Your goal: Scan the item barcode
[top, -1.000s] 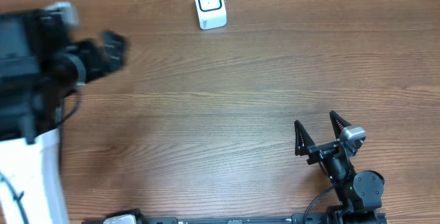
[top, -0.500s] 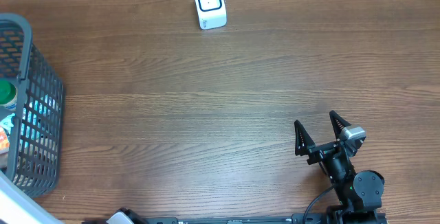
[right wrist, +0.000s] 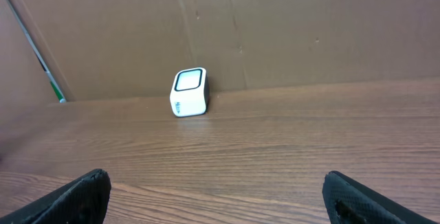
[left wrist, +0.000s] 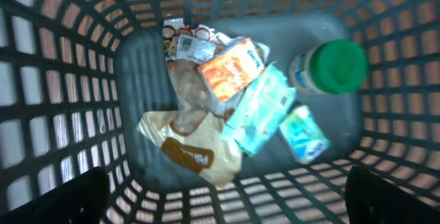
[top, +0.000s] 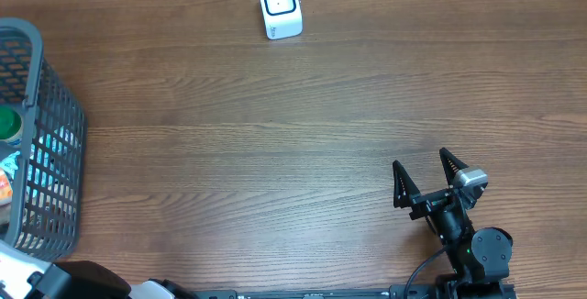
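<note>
Over the basket (left wrist: 69, 80) (packet (left wrist: 231, 67) print unreadable) the left gripper (left wrist: 223, 200) gapes wide, right gripper (top: 421, 160) likewise.

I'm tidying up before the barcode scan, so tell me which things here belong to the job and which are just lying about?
Job: scanner; basket; inside it, any may be the item: orange carton, green-capped bottle, blue packets, brown bag.
Lying about: cardboard wall, white pole with a green band.

One white scanner (top: 279, 6) and one grey basket (top: 57, 184) sit on the desk (top: 303, 134). The basket holds one green-capped bottle (left wrist: 330, 66), one orange packet (left wrist: 232, 68), two pale blue packs (left wrist: 261, 110) and one tan pouch (left wrist: 189, 150).
</note>
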Motion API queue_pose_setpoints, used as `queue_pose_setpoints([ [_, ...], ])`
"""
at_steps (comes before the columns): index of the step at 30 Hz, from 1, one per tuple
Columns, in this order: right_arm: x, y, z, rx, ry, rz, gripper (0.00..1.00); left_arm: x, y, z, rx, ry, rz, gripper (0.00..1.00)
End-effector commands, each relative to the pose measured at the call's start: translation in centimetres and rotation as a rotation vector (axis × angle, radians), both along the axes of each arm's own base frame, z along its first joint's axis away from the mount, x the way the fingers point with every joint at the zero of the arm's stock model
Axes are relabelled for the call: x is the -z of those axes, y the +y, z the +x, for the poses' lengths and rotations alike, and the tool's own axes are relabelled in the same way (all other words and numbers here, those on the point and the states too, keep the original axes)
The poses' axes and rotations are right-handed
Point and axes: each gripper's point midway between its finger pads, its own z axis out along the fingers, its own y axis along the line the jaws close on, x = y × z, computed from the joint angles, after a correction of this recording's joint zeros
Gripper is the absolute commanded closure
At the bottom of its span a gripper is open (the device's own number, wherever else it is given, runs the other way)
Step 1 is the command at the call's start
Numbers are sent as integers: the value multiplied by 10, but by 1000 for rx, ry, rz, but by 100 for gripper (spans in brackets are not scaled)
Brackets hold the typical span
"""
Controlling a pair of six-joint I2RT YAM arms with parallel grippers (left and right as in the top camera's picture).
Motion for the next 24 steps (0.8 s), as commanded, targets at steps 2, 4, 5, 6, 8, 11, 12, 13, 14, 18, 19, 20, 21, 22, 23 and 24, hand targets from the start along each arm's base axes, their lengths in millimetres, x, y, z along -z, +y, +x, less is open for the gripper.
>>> queue_pose_setpoints([
  [2,2,-1,0,6,-5,-3,0,43,9,-3,116,73,-14,4],
  [4,2,-1,0,6,-5,-3,0,55,13,1,171,89,5,3],
  [5,2,-1,0,6,-5,-3,0,60,14,3,196,93,8,3],
  [6,2,-1,0,6,-5,-3,0,66,15,5,215,95,9,3],
  [8,2,-1,0,6,-5,-3,0,80,19,6,231,111,6,7],
  [11,2,-1,0,6,-5,-3,0,106,18,3,242,153,-41,20],
  [12,2,-1,0,6,-5,-3,0,115,18,1,234,165,-56,21],
  [13,2,-1,0,6,-5,-3,0,129,19,0,233,176,-74,21],
  [14,2,-1,0,6,-5,-3,0,137,19,0,233,180,-83,21],
  [18,2,-1,0,6,-5,-3,0,169,18,-1,235,199,-124,21],
  [19,2,-1,0,6,-5,-3,0,174,18,-1,235,204,-134,21],
  [20,2,-1,0,6,-5,-3,0,180,17,-2,235,209,-143,21],
  [21,2,-1,0,6,-5,-3,0,185,17,-2,235,215,-151,21],
  [22,2,-1,0,6,-5,-3,0,190,17,-4,233,225,-160,22],
  [23,2,-1,0,6,-5,-3,0,194,18,-5,229,240,-165,23],
  [24,2,-1,0,6,-5,-3,0,200,19,-7,227,255,-173,23],
])
